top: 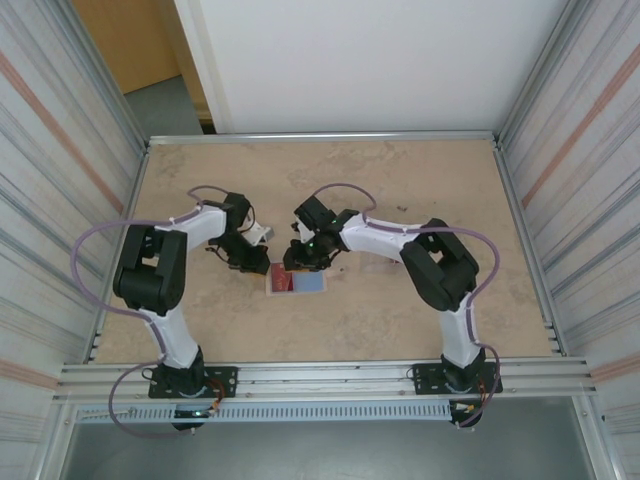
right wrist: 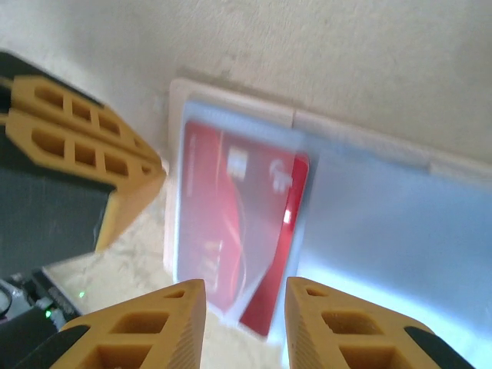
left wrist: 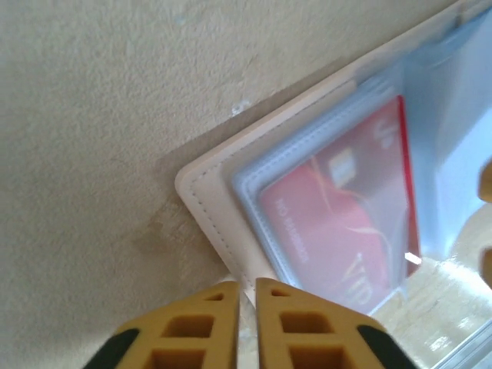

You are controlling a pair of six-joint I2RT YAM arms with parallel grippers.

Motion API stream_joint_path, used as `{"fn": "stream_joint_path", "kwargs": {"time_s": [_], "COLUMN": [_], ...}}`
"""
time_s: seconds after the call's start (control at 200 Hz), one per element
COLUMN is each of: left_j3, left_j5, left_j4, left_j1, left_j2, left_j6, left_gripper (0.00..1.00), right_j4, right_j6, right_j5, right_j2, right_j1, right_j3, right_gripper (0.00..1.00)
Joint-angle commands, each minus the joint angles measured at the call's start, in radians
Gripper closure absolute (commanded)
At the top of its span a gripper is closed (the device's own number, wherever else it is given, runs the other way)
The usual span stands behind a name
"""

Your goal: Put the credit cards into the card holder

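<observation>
Credit card (left wrist: 346, 211) in the left pocket (left wrist: 247, 181) of the card holder (top: 297, 281), mid-table (top: 420, 320).

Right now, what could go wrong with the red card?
The credit card pokes out of the pocket of the card holder; a crooked push from the right hand might jam or bend it. The left hand sits just at the edge, so the card holder might slide.

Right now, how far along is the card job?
Done: a red card lies mostly under the wallet's clear sleeve. In hand: its bare edge sticks out at the open right gripper; left gripper sits at the wallet's edge. Left: seat it fully. Other cards: can't tell.
</observation>
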Motion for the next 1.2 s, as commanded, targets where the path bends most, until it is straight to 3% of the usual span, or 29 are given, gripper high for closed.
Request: {"fn": "stream_joint_path", "kwargs": {"time_s": [0.0,0.165,0.301,1.198], "left_j3": [-0.024,-0.071,-0.128,-0.116], "left_j5": [0.023,0.071,0.131,0.360], "left_j4": [0.010,0.038,0.094,0.132], "left_j1": [0.028,0.062,0.066,0.053], "left_j2": [-0.081,-0.122,-0.134,0.006], "left_j6": [-0.024,-0.076,-0.106,-0.229], "left_gripper": [0.79,0.57,0.49,0.52], "right_j4": [-0.036,-0.041,-0.055,0.061], "right_j6": [-0.024,-0.009,0.002,0.037], "right_j5": [0.042,0.092,0.138,0.096], "right_j2": [-0.096,-0.164,-0.187,-0.084], "right_j1": [-0.009,-0.040,-0.061,-0.060], "right_j3": [-0.056,-0.156,-0.201,-0.260], "right_gripper": [0.68,0.66,0.63,0.63]}}
